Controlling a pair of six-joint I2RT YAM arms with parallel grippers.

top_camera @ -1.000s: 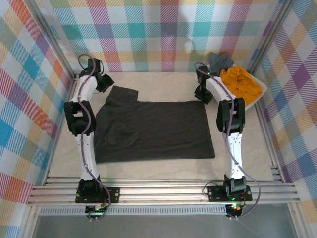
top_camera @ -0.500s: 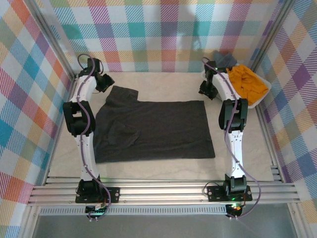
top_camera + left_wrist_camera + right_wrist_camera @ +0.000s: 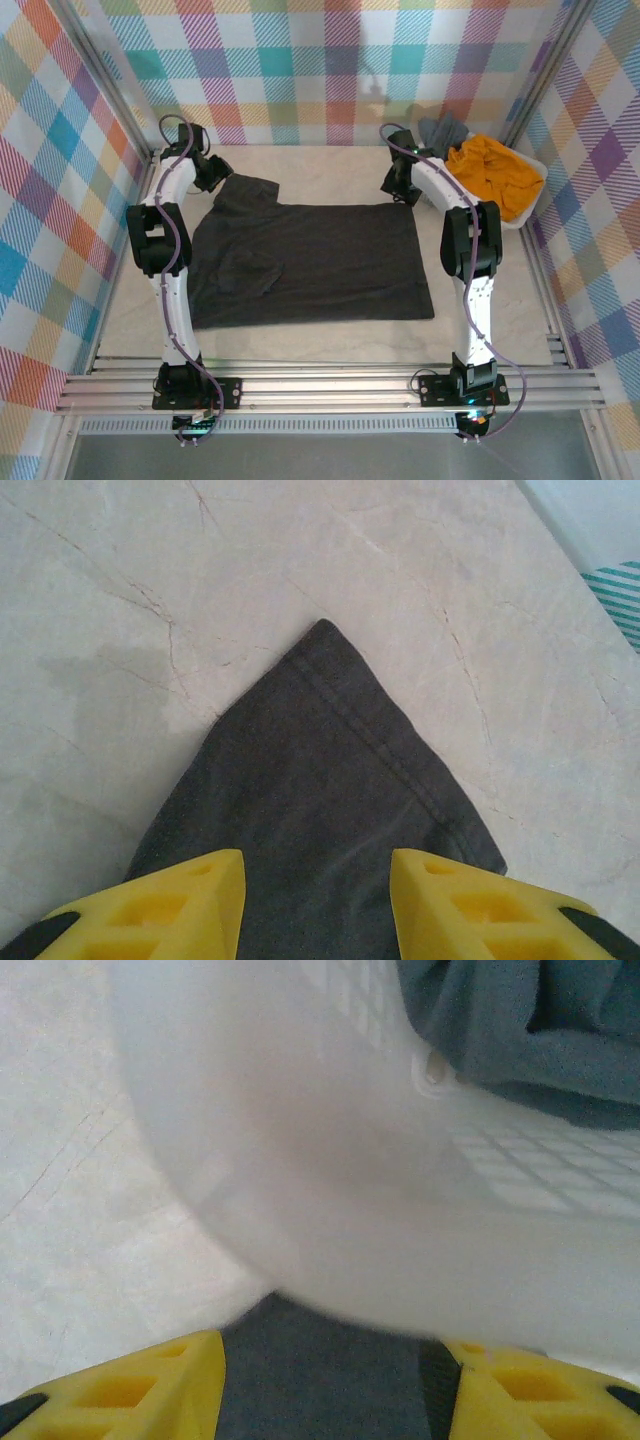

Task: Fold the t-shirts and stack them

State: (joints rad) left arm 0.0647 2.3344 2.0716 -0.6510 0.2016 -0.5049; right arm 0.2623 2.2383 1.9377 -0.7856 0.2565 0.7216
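Right claw [image 3: 399,184] shifted left from basket [image 3: 300,1160], charcoal t-shirt [image 3: 320,260] partly folded

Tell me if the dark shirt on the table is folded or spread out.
Partly folded. The dark shirt lies across the table with its near side folded over, one sleeve sticking out at its far left corner.

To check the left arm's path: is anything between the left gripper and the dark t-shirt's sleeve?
Nothing visible. The left gripper, jaws apart, is right above the dark t-shirt's sleeve tip; bare table surrounds it.
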